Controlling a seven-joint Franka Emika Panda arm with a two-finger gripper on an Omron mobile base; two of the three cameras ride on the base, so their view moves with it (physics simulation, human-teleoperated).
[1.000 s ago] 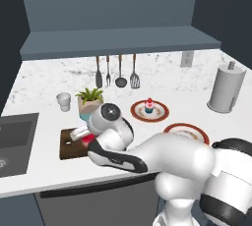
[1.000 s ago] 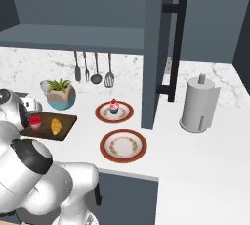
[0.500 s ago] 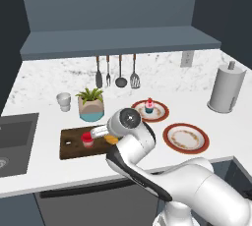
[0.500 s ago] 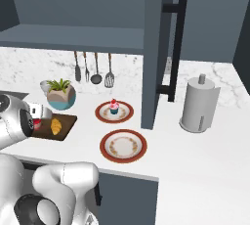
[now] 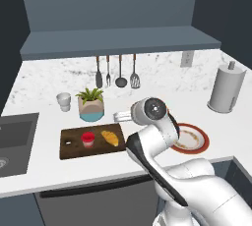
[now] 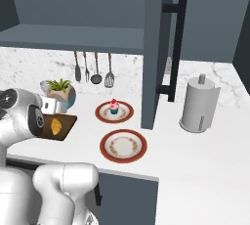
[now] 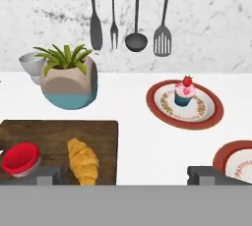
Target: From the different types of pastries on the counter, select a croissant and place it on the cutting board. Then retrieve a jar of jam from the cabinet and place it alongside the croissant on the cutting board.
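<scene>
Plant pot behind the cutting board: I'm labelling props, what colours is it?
Beige top, teal-blue base; the plant pot shows clearest in the hand view.

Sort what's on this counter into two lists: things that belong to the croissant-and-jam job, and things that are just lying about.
Job:
croissant, on the cutting board
jar of jam, on the board beside the croissant

Lying about:
cupcake on its plate
second plate
potted plant
white cup
hanging utensils
paper towel roll
</scene>
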